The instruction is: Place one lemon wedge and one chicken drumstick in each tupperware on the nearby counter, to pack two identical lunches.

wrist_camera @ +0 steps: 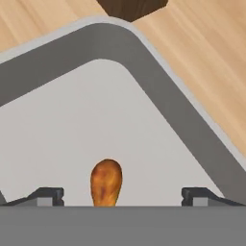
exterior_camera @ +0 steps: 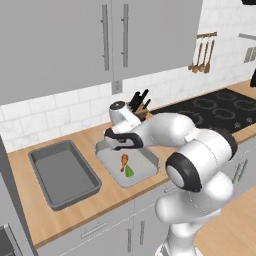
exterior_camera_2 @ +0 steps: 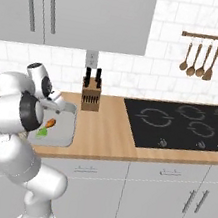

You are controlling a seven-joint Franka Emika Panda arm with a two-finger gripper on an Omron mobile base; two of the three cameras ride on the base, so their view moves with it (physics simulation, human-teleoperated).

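A chicken drumstick (wrist_camera: 106,182) lies on the flat floor of a grey tupperware (wrist_camera: 158,103), right between the two finger tips (wrist_camera: 48,196) of the gripper (wrist_camera: 122,198). The tips stand far apart, one on each side of the drumstick, and they do not touch it. The gripper is let go and holds nothing.

In the left base view the drumstick (exterior_camera: 124,161) lies just below the gripper (exterior_camera: 116,142), and a small green lemon wedge (exterior_camera: 129,171) lies right beside it, a bit closer to the robot. Both sit inside the same tupperware (exterior_camera: 148,167). In the right base view the drumstick (exterior_camera_2: 50,123) and the wedge (exterior_camera_2: 42,132) lie in that tupperware (exterior_camera_2: 64,128), just past the white arm.

The tupperware sits on the counter (exterior_camera: 120,197), under the gripper. A second, darker tupperware (exterior_camera: 62,172) sits on the counter off to the gripper's left, near the first one but not touching it. Its floor looks bare.

Behind the gripper, by the wall, stands a brown knife block (exterior_camera_2: 90,96) with dark handles. Farther to the right of the gripper is the black cooktop (exterior_camera_2: 184,125). Wooden spoons (exterior_camera_2: 199,60) hang on the wall above it.
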